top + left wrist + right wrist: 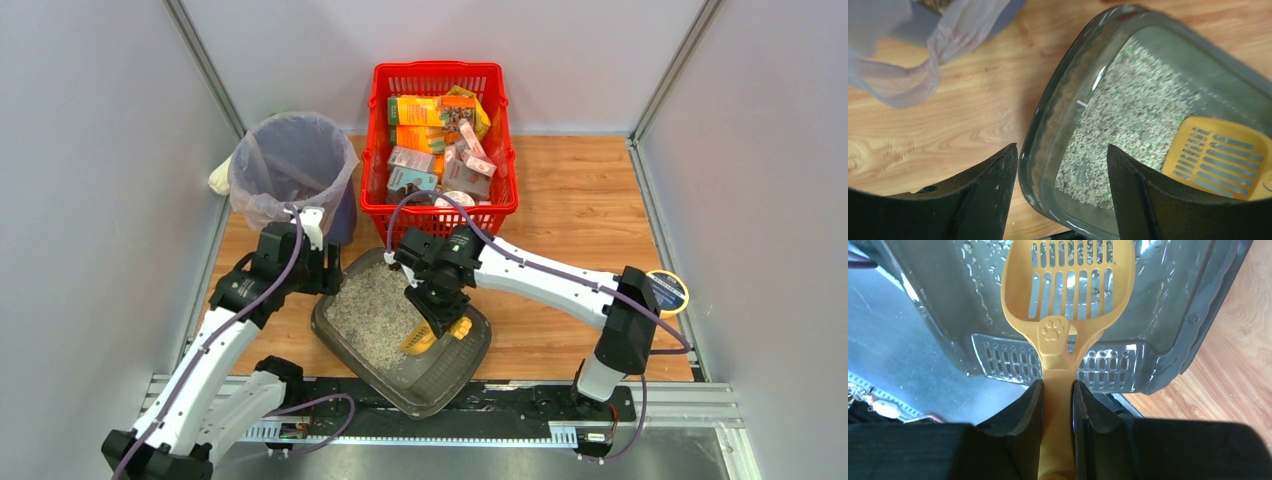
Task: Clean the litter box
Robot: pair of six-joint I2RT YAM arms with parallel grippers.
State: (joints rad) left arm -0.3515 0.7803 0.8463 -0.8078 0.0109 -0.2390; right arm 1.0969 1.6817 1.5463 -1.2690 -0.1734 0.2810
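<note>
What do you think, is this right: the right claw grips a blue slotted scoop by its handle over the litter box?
No: the slotted scoop is yellow, not blue, as the right wrist view shows. The right claw does grip its handle over the litter box.

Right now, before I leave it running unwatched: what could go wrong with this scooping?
The left gripper only hovers above the litter box rim, jaws open, so the box may slide when the scoop, clamped in the right gripper, pushes into the litter. The scoop is slotted, so even with the bin just beside the litter box, bits may drop on the way. The box's near corner seems to overhang the table edge; pressing there might tip it.
</note>
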